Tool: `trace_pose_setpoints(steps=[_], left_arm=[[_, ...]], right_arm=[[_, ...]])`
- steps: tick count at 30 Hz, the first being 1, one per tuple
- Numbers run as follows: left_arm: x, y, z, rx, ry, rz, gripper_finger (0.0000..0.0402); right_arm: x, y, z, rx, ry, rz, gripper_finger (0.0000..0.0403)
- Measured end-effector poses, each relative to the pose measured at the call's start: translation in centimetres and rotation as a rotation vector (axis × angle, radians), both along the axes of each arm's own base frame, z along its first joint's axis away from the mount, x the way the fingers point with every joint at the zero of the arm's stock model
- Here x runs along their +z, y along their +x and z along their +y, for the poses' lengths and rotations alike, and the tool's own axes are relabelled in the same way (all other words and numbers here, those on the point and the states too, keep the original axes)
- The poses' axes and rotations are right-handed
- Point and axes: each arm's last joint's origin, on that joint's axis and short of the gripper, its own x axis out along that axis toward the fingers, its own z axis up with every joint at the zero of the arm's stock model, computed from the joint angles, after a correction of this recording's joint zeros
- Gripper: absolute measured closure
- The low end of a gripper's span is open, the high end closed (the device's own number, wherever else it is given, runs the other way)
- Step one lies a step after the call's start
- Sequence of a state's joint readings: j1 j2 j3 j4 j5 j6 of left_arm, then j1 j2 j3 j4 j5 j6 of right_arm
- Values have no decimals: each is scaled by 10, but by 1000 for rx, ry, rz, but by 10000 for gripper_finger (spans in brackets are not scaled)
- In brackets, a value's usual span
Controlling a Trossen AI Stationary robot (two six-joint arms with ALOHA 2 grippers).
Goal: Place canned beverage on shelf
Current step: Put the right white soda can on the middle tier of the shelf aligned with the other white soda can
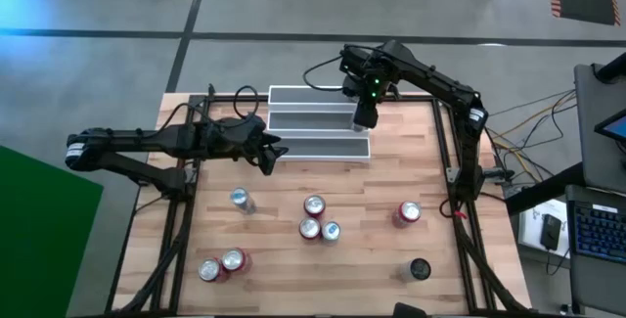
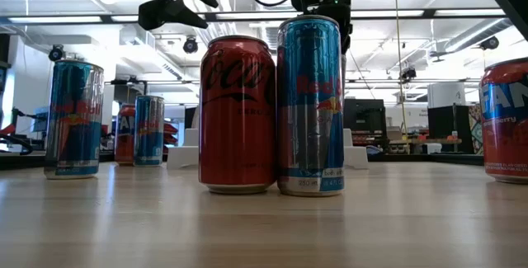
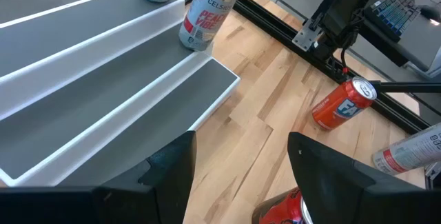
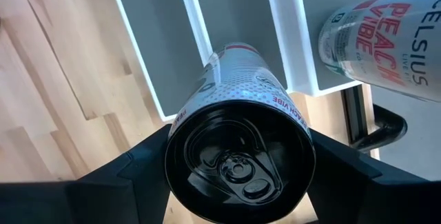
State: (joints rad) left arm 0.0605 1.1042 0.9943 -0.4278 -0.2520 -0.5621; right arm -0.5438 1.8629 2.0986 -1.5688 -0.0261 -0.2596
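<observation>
My right end effector (image 4: 238, 162) grips a white can (image 4: 238, 114) upright, long axis vertical, over the shelf's (image 1: 318, 122) middle step, right end. A second white can (image 4: 386, 41) stands on the top step. Left end effector (image 1: 269, 154) hovers half-open, empty. Eight cans remain on the surface (image 1: 372, 201).

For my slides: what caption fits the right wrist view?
Right gripper holding a white can above the shelf.

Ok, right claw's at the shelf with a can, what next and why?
Probably open the right claw and let go: the can looks set down on the shelf, middle step, clear of the other can on the top step. The left claw waits open nearby.
</observation>
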Motion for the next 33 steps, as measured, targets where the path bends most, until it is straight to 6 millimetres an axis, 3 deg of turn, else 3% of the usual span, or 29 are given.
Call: trace_pose_setpoints(steps=[17,28,33], left_arm=[[0,0,0,0,0,1,187],[-5,5,0,0,-2,24,187],[-8,8,0,-1,-1,40,187]], right_arm=[[0,-2,-5,24,-12,1,145],[1,0,-8,-3,-63,-11,79],[4,-1,-8,-23,-74,-14,68]])
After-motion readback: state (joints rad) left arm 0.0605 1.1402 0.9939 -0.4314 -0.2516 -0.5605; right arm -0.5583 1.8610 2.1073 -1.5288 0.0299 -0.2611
